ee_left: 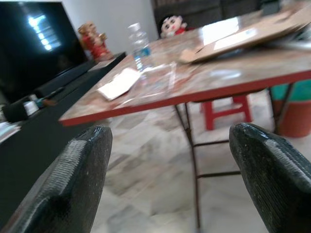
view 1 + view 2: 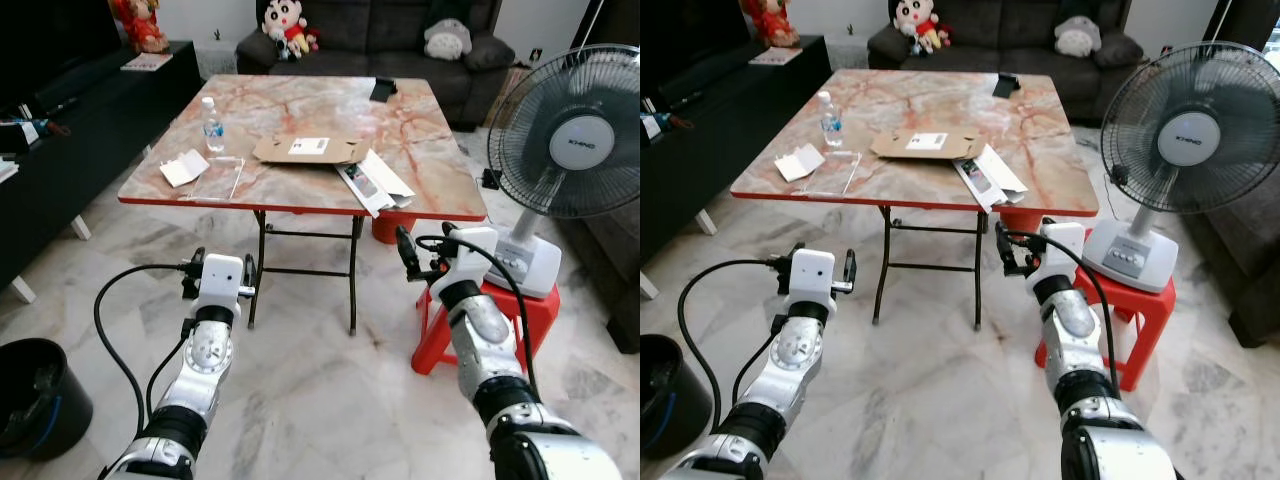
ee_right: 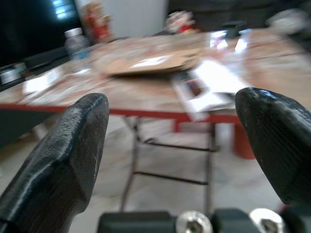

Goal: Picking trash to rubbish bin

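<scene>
Jaws spread, well short of cardboard [image 2: 305, 149]

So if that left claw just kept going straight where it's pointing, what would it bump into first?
Probably not the table: the left gripper, fingers open, points about level over its top. The gripper sits slightly above the tabletop, so it might slip under; depth is unclear.
</scene>
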